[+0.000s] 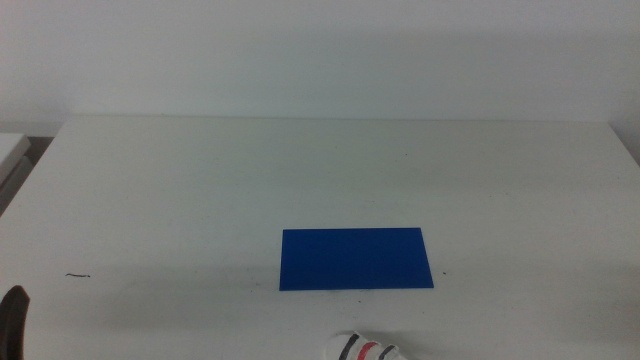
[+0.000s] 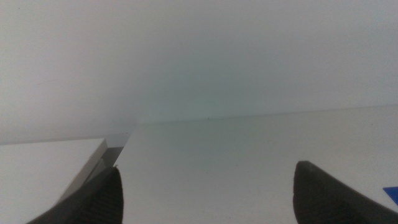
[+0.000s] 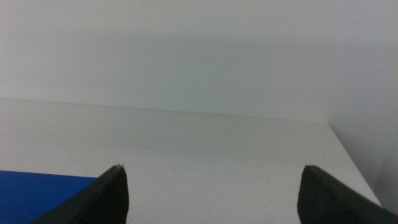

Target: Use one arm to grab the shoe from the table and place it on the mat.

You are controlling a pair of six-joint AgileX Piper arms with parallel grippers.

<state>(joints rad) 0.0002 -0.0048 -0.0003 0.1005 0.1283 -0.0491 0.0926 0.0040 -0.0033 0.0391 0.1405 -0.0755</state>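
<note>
The deep-blue mat [image 1: 356, 258] lies flat on the white table [image 1: 200, 180], a little right of the middle. The white shoe [image 1: 362, 350] with black and red straps sits just in front of the mat at the picture's bottom edge, only its top showing. My left gripper [image 2: 205, 193] is open and empty, and shows as a dark sliver [image 1: 14, 318] at the bottom left of the middle view. My right gripper [image 3: 214, 193] is open and empty, and is out of the middle view. A corner of the mat shows in both wrist views [image 2: 392, 194] [image 3: 43, 196].
A small dark mark [image 1: 78, 275] lies on the table at the left. The table's far edge meets a white wall. A second white surface [image 2: 43, 168] adjoins the table at the left, with a narrow gap between.
</note>
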